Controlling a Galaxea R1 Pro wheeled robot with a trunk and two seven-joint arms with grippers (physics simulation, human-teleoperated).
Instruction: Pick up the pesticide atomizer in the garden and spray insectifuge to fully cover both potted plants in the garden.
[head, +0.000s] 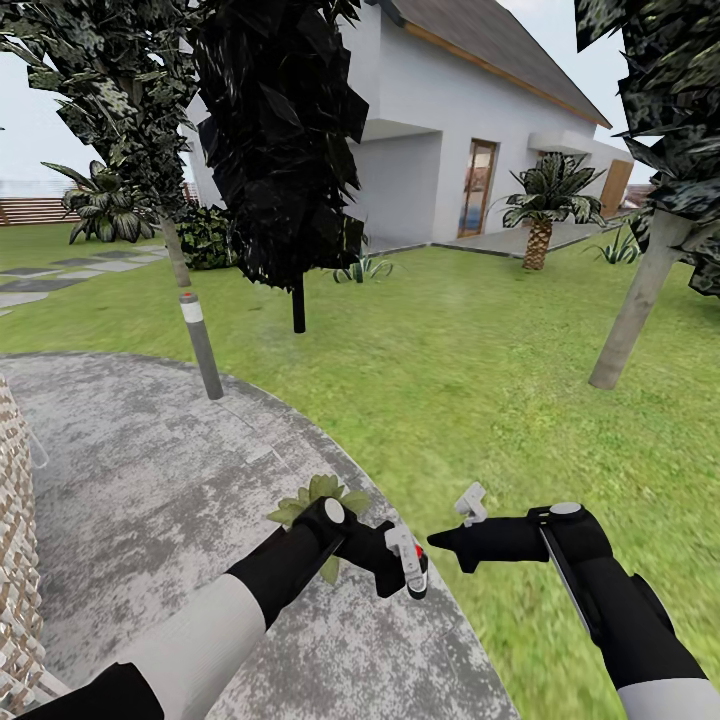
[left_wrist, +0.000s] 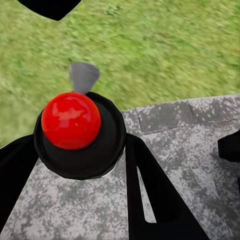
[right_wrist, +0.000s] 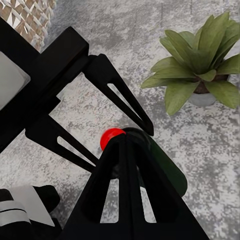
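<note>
The pesticide atomizer (head: 407, 556) sits in my left gripper (head: 398, 572), which is shut on it low over the patio's edge. In the left wrist view its red spot (left_wrist: 70, 120) tops a dark round head between the two black fingers (left_wrist: 150, 195). The right wrist view shows the slim dark green body (right_wrist: 167, 167) and red spot (right_wrist: 112, 138). My right gripper (head: 442, 540) hangs just right of the atomizer, its fingers (right_wrist: 107, 200) shut together on nothing. One potted plant (head: 318, 496), a green rosette in a pale pot (right_wrist: 202, 97), stands just behind my left wrist.
The round grey patio (head: 150, 480) meets the lawn (head: 480, 380) on the right. A grey bollard lamp (head: 200, 345) stands at the patio's far edge. A dark tree (head: 285, 150), a leaning trunk (head: 635, 310), a palm (head: 540, 215) and the white house (head: 420, 130) lie beyond. Wicker furniture (head: 15, 560) stands at the left.
</note>
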